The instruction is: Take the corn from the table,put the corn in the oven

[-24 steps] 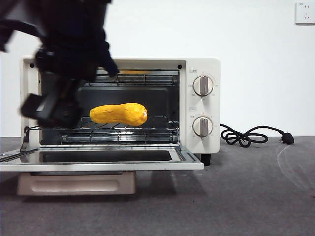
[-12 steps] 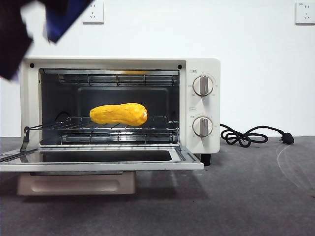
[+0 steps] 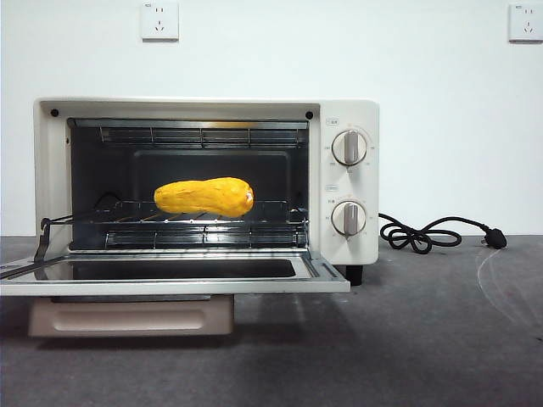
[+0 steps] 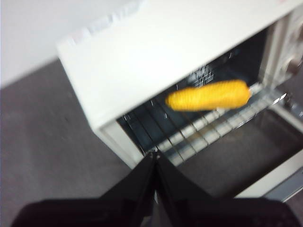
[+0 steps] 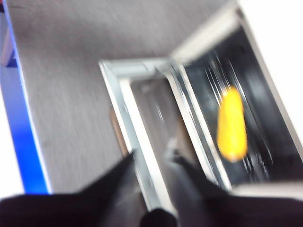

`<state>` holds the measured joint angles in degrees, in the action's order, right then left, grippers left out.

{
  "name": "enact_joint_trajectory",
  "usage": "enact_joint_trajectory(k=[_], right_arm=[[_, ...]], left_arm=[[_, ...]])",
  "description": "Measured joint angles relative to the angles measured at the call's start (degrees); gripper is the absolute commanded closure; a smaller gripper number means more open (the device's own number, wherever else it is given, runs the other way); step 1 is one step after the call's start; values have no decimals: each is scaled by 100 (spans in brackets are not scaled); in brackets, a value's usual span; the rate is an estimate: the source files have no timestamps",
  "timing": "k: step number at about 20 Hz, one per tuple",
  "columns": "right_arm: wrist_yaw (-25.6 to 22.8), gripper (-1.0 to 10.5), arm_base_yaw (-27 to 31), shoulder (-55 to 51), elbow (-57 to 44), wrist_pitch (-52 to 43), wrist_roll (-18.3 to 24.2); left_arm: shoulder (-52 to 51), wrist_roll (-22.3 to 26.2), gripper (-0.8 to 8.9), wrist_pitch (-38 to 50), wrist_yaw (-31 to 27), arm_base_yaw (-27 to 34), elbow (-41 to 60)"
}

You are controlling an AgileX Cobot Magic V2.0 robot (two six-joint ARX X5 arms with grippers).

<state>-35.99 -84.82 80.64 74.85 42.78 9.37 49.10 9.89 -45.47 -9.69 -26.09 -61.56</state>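
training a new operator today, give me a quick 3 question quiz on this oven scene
1. True or false: the corn lies on the wire rack inside the oven.
2. The oven door is: A) shut B) open, folded down flat C) missing
3. What is the left end effector gripping?

Key:
1. True
2. B
3. Nothing; it is shut and empty, outside the oven.

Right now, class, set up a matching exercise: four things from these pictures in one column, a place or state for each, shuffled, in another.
1. corn
2. oven door
3. power cord
4. left gripper

a. shut, outside the oven
b. on the oven's wire rack
c. folded down open
d. lying on the table, right of the oven

Pairs: 1-b, 2-c, 3-d, 4-a
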Motion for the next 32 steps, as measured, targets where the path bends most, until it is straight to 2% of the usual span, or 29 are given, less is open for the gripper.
enact_joint_trajectory(k=[7,11,15,19,20,22,24,26,28,32], right_arm=[[378,955,328,-942,0,973,-476],[1032,955,918,-1346,0,1237,-542],[2035,955,1768,-1484,2,1366,-570],[3222,955,2706,-1456,2,1679,-544],[3668,955,3071,-1427,2,1794,-485],[4588,955,3766,-1379,2,2039,-214],[5613,955,4435,-1349,2,2352,190],[6426,955,5025,-1335,2,2599,564],[6723,955,5423,-1335,2,2579,739],[6745,955,5794,-1327,2,2577,826]], left_arm=[[586,-4,822,-153,2275,1696,15],[614,-50,822,-356,3355,2824,308],[553,-101,822,-372,4221,3727,964],[551,-157,822,-214,4581,4100,1749],[553,-157,821,-136,4603,4146,2028],[645,-160,822,-46,4645,4210,2374],[839,-162,822,74,4774,4293,2378],[1139,-188,822,162,4889,4376,2365],[1637,-205,822,188,4889,4441,2365],[2599,-361,822,437,4889,4446,2365]])
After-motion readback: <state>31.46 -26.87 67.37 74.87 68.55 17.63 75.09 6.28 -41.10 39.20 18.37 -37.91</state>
